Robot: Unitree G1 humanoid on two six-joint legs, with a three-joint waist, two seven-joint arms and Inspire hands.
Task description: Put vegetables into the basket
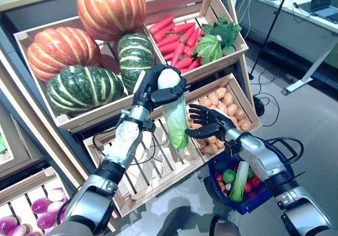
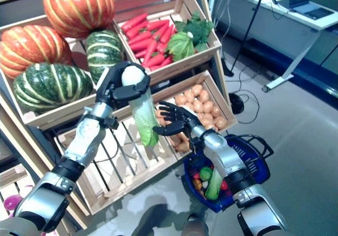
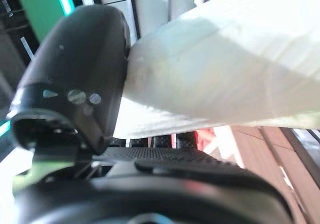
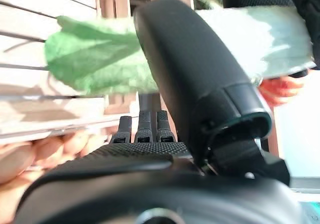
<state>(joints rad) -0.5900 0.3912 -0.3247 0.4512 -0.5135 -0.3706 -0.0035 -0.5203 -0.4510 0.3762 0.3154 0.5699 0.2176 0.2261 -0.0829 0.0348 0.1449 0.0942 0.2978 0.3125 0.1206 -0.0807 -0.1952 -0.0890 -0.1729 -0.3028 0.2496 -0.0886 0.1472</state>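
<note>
Above the empty slatted crate [image 1: 158,167], the left hand [image 1: 158,88] clamps the white stem end of a napa cabbage [image 1: 175,117] hanging leaf-down, its long axis near vertical, just beside the spread, empty right hand [image 1: 208,122], with the blue basket [image 1: 274,188] lower right.

Crates [image 1: 222,62]: pale unfinished wood slats. Basket [image 1: 264,194]: glossy blue plastic. Pumpkins [image 1: 111,6]: smooth, ribbed, shiny skin. Left hand [image 1: 158,91]: matt black plastic; cabbage [image 1: 176,117] waxy.
</note>
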